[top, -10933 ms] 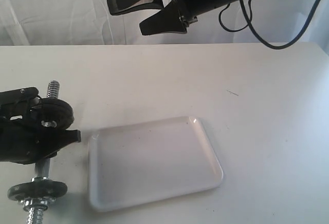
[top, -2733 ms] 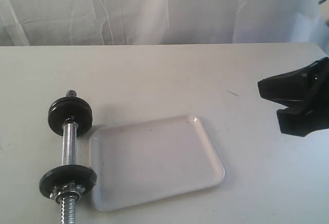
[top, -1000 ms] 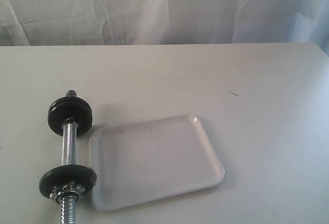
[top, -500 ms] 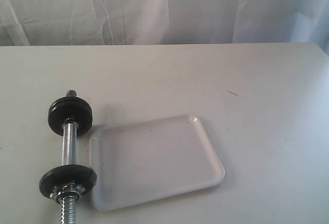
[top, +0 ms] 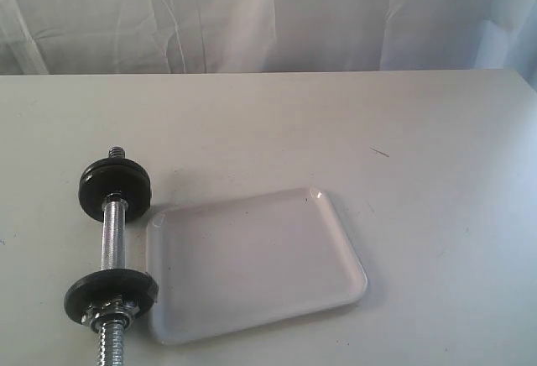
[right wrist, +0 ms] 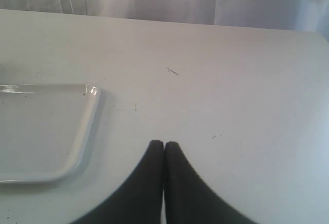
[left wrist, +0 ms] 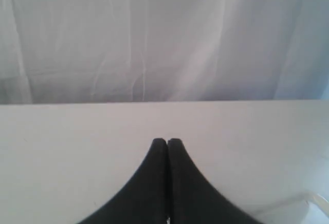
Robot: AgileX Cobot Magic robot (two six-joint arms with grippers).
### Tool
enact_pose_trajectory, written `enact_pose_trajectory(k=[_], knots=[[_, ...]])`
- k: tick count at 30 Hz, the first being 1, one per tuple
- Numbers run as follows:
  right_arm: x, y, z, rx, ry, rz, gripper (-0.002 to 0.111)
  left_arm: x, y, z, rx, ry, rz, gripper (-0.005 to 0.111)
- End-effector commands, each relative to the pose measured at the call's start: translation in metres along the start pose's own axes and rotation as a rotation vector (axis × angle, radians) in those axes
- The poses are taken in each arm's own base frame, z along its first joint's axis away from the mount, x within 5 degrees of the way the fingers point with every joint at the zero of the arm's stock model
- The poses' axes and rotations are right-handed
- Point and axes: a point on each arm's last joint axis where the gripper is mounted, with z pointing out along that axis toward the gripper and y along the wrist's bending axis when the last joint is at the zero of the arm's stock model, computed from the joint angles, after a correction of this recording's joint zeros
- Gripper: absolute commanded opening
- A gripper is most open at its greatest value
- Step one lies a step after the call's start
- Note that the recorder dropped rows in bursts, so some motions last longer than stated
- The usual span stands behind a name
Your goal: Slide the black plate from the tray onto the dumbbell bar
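Observation:
The white tray [top: 252, 261] lies on the table with nothing in it; its corner also shows in the right wrist view [right wrist: 46, 126]. To its left lies the chrome dumbbell bar [top: 112, 236], carrying two black plates [top: 115, 186] at its far end and another [top: 111, 293] near its front end. Neither arm appears in the exterior view. My left gripper [left wrist: 166, 141] is shut with nothing in it, over bare table. Off to the side of the tray, my right gripper [right wrist: 163, 144] is shut and holds nothing.
A white curtain [top: 268, 13] hangs behind the table's far edge. A small dark mark [top: 379, 152] sits on the tabletop to the right of the tray.
Over the last second only the left gripper moved. Before that, the left gripper let go of the bar and both arms drew out of the exterior view.

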Motion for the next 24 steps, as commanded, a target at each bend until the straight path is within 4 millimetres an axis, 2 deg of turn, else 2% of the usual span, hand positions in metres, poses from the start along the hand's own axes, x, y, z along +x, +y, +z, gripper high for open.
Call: enact_pose_trajectory(k=[1, 6, 10, 17, 24], knots=[[0.001, 0.000, 0.000, 0.003, -0.005, 0.005, 0.000, 0.022, -0.002, -0.015, 0.038, 0.232, -0.032, 0.000], [0.001, 0.000, 0.000, 0.003, -0.005, 0.005, 0.000, 0.035, 0.001, -0.038, -0.040, 0.374, 0.016, 0.000], [0.001, 0.000, 0.000, 0.003, -0.005, 0.005, 0.000, 0.042, 0.004, -0.053, -0.146, 0.349, 0.008, 0.000], [0.001, 0.000, 0.000, 0.003, -0.005, 0.005, 0.000, 0.076, 0.012, -0.060, -0.280, 0.308, -0.056, 0.000], [0.001, 0.000, 0.000, 0.003, -0.005, 0.005, 0.000, 0.091, 0.025, -0.067, -0.435, 0.331, -0.088, 0.000]])
